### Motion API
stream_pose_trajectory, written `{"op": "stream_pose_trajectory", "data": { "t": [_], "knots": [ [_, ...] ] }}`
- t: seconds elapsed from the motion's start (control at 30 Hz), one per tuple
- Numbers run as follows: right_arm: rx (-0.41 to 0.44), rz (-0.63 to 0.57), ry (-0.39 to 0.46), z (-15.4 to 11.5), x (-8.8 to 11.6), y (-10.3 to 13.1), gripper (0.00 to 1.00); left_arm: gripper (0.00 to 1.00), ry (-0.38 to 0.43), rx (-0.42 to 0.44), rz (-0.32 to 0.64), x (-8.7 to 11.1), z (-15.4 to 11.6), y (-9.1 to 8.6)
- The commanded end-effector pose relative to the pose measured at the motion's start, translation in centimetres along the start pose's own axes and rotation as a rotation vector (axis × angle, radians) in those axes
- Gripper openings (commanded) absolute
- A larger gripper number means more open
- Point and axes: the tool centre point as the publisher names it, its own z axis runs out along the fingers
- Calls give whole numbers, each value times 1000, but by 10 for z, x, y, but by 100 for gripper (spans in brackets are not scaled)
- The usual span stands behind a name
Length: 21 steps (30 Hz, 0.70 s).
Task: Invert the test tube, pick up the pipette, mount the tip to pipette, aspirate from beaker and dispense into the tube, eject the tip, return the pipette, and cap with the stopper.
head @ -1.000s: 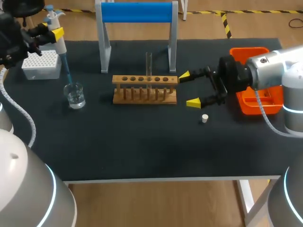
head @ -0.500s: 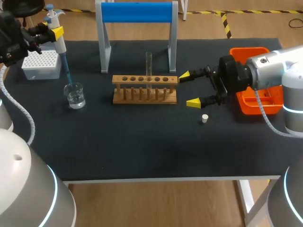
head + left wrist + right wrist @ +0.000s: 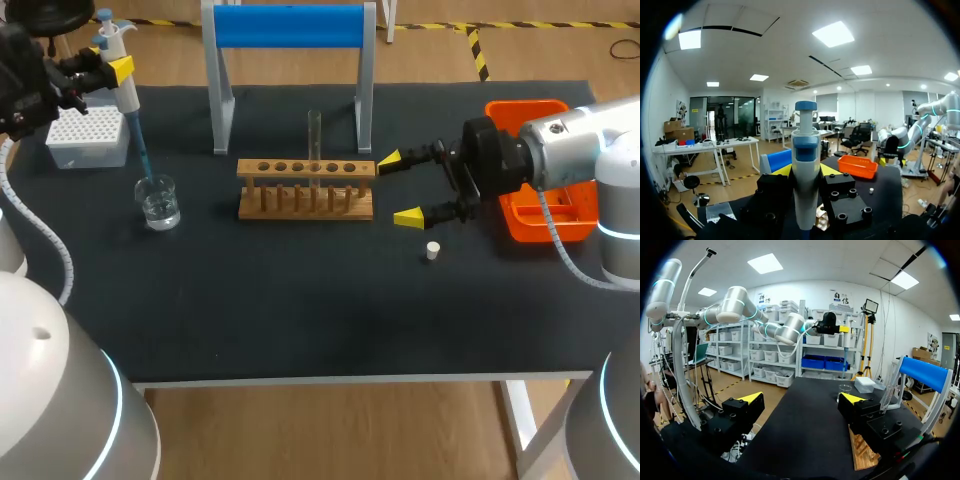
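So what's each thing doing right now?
pipette: held by the left gripper, tip down in the beaker
beaker: upright, clear liquid inside
test tube: upright in the rack, uncapped
stopper: loose on the table
right gripper: open, empty

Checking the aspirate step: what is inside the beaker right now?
The blue tip on the pipette reaches down into the beaker, which holds a little clear liquid. Whether the tip's end is below the liquid's surface cannot be seen.
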Motion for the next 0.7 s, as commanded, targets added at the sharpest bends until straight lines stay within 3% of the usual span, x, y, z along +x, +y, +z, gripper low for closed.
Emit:
{"op": "stream_pose_trajectory", "data": {
  "t": [0.03,0.53,0.7],
  "knots": [
    [3,1,2,-1,0,1,100,0,-3,1,1,0,1,0],
    [3,1,2,-1,0,1,100,0,-3,1,1,0,1,0],
    [38,10,-12,18,-2,3,100,0,-3,1,1,0,1,0]
  ]
}}
